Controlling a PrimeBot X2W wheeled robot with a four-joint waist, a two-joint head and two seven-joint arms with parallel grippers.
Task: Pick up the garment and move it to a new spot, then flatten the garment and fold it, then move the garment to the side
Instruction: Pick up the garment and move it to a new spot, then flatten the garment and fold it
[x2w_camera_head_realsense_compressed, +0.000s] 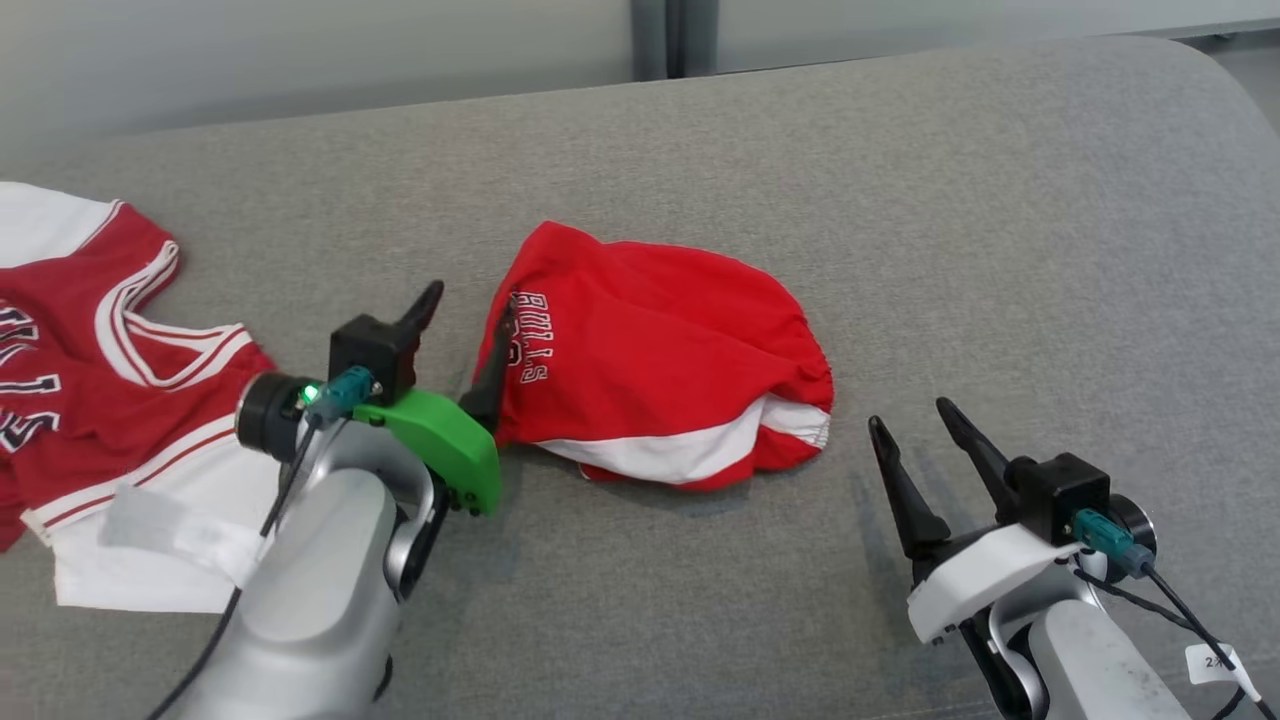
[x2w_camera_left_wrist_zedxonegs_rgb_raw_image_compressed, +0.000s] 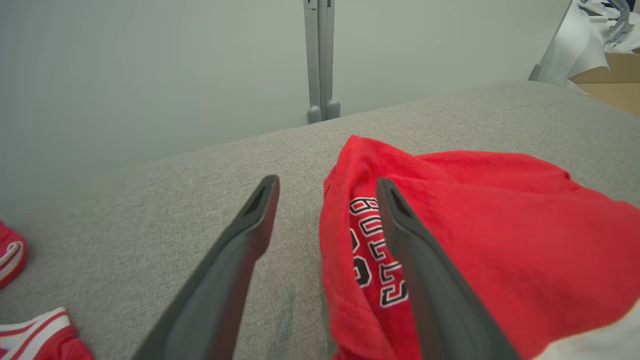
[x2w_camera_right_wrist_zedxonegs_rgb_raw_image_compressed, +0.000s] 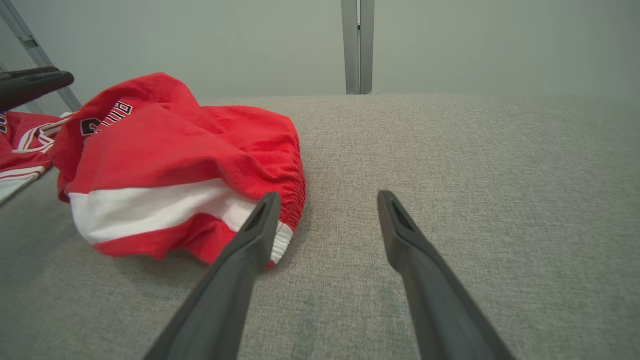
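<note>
The garment (x2w_camera_head_realsense_compressed: 660, 350) is a crumpled pair of red shorts with a white band and "BULLS" lettering, lying in the middle of the grey cushion. My left gripper (x2w_camera_head_realsense_compressed: 470, 305) stands open at its left edge. In the left wrist view the garment (x2w_camera_left_wrist_zedxonegs_rgb_raw_image_compressed: 500, 225) lies under the right finger, while the left finger is over bare fabric, so the left gripper (x2w_camera_left_wrist_zedxonegs_rgb_raw_image_compressed: 327, 184) straddles the hem without pinching it. My right gripper (x2w_camera_head_realsense_compressed: 912, 415) is open and empty, low at the garment's right. In the right wrist view the garment (x2w_camera_right_wrist_zedxonegs_rgb_raw_image_compressed: 165, 145) lies left of the right gripper (x2w_camera_right_wrist_zedxonegs_rgb_raw_image_compressed: 328, 196).
A red and white jersey (x2w_camera_head_realsense_compressed: 90, 340) lies spread at the left edge, beside my left forearm. The grey cushion (x2w_camera_head_realsense_compressed: 1000, 250) stretches bare to the right and back, ending at a pale wall with a grey post (x2w_camera_left_wrist_zedxonegs_rgb_raw_image_compressed: 320, 60).
</note>
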